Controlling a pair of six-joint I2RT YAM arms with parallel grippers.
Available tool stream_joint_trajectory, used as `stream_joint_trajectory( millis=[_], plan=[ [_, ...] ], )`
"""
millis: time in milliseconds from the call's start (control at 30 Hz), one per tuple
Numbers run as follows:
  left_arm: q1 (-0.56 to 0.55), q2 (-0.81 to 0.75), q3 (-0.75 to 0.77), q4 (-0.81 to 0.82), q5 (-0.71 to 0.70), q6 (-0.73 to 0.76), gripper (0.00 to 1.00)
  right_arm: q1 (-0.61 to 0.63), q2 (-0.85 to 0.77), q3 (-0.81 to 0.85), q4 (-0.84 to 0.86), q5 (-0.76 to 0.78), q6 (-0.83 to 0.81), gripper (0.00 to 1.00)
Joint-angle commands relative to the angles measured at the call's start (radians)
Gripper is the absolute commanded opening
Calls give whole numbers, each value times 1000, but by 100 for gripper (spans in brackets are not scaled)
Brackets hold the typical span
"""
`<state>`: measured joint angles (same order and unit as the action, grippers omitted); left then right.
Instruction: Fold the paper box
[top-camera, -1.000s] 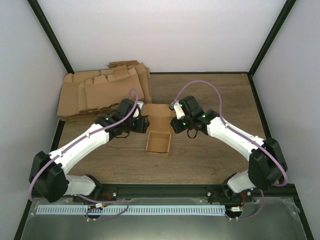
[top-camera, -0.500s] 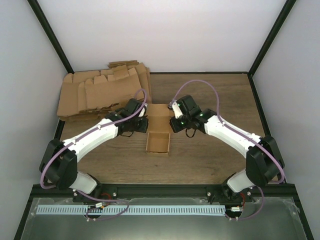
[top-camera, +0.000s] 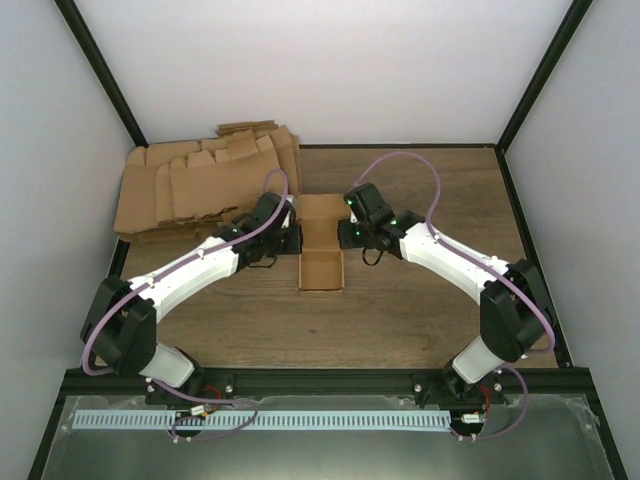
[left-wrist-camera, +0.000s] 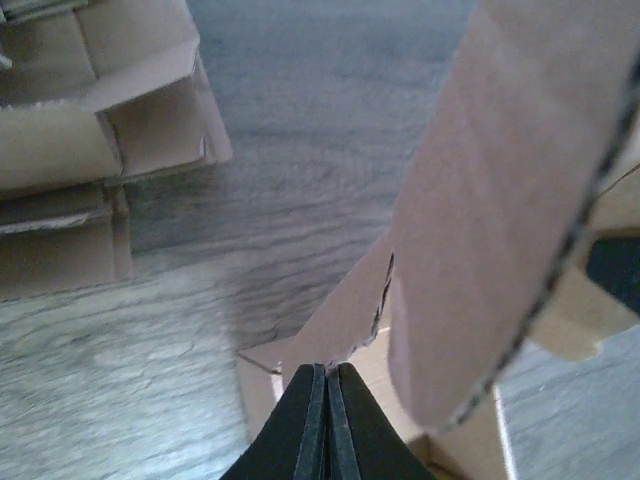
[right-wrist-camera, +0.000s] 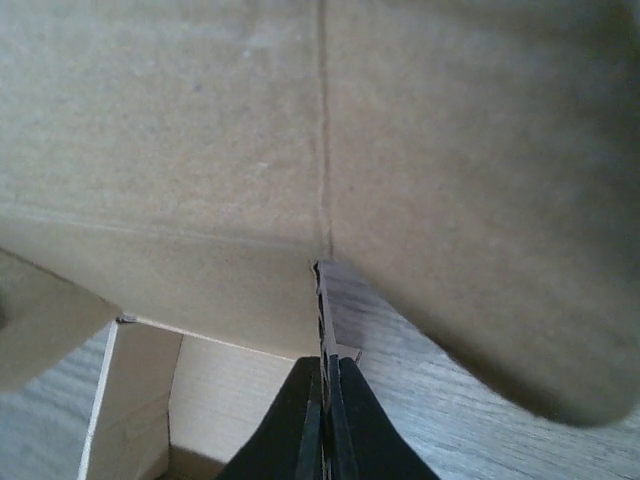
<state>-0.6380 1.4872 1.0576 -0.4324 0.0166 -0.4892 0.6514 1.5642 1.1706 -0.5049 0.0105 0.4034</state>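
Observation:
The paper box (top-camera: 321, 270) is a small brown open carton at the table's middle, its back lid panel (top-camera: 322, 214) standing up. My left gripper (top-camera: 296, 238) sits at the box's left rear corner. In the left wrist view my left gripper (left-wrist-camera: 327, 368) is shut, pinching the tip of a side flap (left-wrist-camera: 350, 310) beside the tall lid panel (left-wrist-camera: 490, 200). My right gripper (top-camera: 343, 236) is at the right rear corner. In the right wrist view my right gripper (right-wrist-camera: 324, 362) is shut on the thin edge of a flap (right-wrist-camera: 322, 300), with the lid panel (right-wrist-camera: 200, 150) behind.
An untidy pile of flat brown cardboard blanks (top-camera: 200, 185) lies at the back left, close to my left arm, and shows as blanks (left-wrist-camera: 90, 130) in the left wrist view. Black frame posts and white walls enclose the wooden table (top-camera: 430, 190).
My left gripper has closed on the box's left flap. Both grippers have drawn inward, the side flaps have come up from flat, and the box has shifted slightly away from the bases.

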Motion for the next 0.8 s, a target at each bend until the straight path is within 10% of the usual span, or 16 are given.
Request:
stream_joint_trajectory(
  millis=[0, 767],
  plan=[
    [-27, -33, -34, 160, -63, -185, 4, 10, -19, -12, 99, 90, 243, 1],
    [-109, 23, -212, 408, -161, -385, 4, 54, -56, -278, 460, 153, 208, 1]
  ],
)
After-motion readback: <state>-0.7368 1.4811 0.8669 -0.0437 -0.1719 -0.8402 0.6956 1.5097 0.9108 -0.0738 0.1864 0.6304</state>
